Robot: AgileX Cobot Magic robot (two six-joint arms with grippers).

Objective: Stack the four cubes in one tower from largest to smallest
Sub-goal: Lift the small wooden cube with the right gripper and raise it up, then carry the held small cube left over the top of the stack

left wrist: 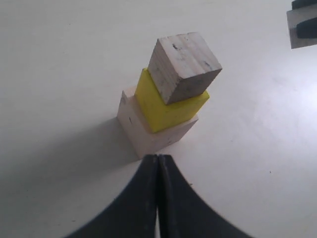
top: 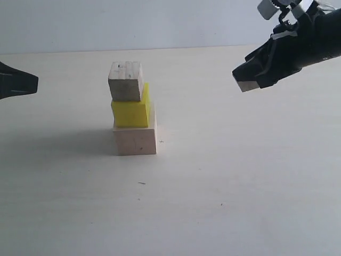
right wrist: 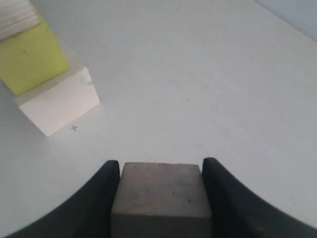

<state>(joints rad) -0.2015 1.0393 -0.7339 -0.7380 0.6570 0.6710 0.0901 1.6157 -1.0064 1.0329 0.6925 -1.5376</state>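
The tower (top: 132, 114) is standing on the table (top: 240, 186), left of the middle in the exterior view, and is reaching three cubes high. The base cube (top: 137, 140) is carrying the yellow cube (top: 130, 112), and that one is carrying the top cube (top: 126, 81). They are not sitting centred. The yellow cube is crowding one side of the base, and the top cube is lying a little turned and leaning out past the yellow edge. The next placement is therefore likely calling for a gentle, level set-down.

The last cube (right wrist: 161, 198) is hanging clear of the table, well apart from the tower on its right. The right gripper (right wrist: 161, 166) is holding it there, its fingers pressing the cube's two opposite sides and leaving the flat underside free to land. It is being carried high, probably so that it can pass over the stack and not into it.

The left gripper (left wrist: 158, 157) is waiting near the tower on the other side, its fingers closed together on nothing, seemingly parked out of the way.
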